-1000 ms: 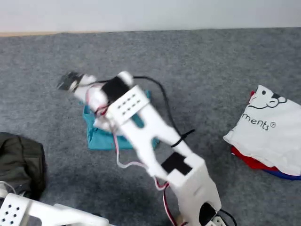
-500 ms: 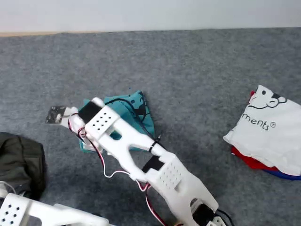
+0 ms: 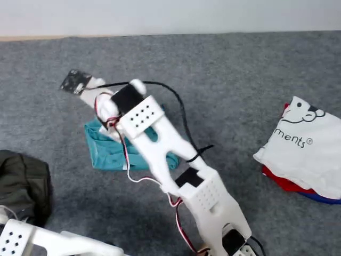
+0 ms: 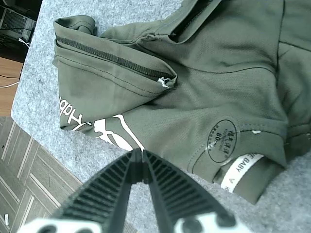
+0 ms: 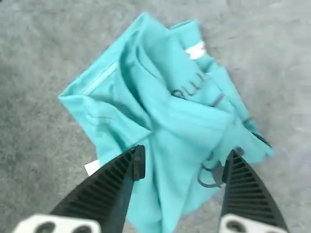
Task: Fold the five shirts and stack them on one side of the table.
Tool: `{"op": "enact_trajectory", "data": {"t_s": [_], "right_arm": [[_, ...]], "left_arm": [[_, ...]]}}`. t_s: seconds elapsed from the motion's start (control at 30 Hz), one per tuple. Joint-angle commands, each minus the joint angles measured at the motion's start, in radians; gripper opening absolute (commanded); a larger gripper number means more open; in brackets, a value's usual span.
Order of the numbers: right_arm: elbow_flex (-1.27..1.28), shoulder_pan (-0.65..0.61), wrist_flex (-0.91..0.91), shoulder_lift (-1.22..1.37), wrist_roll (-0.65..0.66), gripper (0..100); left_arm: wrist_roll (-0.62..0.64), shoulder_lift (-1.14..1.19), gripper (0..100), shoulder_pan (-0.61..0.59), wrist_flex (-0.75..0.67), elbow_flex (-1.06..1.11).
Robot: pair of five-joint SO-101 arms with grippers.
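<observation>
Right arm swung back up over the teal shirt (image 3: 106, 152), which got pushed and bunched | my right gripper (image 5: 185, 160) is wide apart, holding nothing | left gripper (image 4: 142, 160) is closed above the green shirt (image 4: 194, 97) | I think teal still needs folding

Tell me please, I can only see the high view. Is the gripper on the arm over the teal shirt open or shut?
Observer: Open. The right gripper is spread wide, and the teal shirt lies crumpled under it.
Operator: What about the one by the dark shirt?
Observer: The left gripper is shut, with nothing in it.
Operator: Is that shirt folded nicely?
Observer: Not neatly. It is bunched up, and a white label shows at its neck.
</observation>
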Motion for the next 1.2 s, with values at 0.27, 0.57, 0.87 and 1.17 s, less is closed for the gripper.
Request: {"op": "enact_trajectory", "data": {"t_s": [0.27, 0.57, 0.87, 1.17], "right_arm": [[0.002, 0.156, -0.157, 0.176, -0.009, 26.4], [0.000, 0.104, -0.085, 0.219, -0.011, 26.3], [0.000, 0.200, 0.002, 0.150, -0.009, 26.3], [0.002, 0.312, -0.255, 0.242, -0.011, 26.2]], "left_arm": [[-0.008, -0.011, 1, 0.005, 0.005, 0.024], [-0.009, -0.012, 1, 0.005, 0.002, -0.001], [0.166, -0.011, 1, 0.009, 0.008, -0.147], [0.252, -0.011, 1, 0.204, 0.176, -0.242]]}}
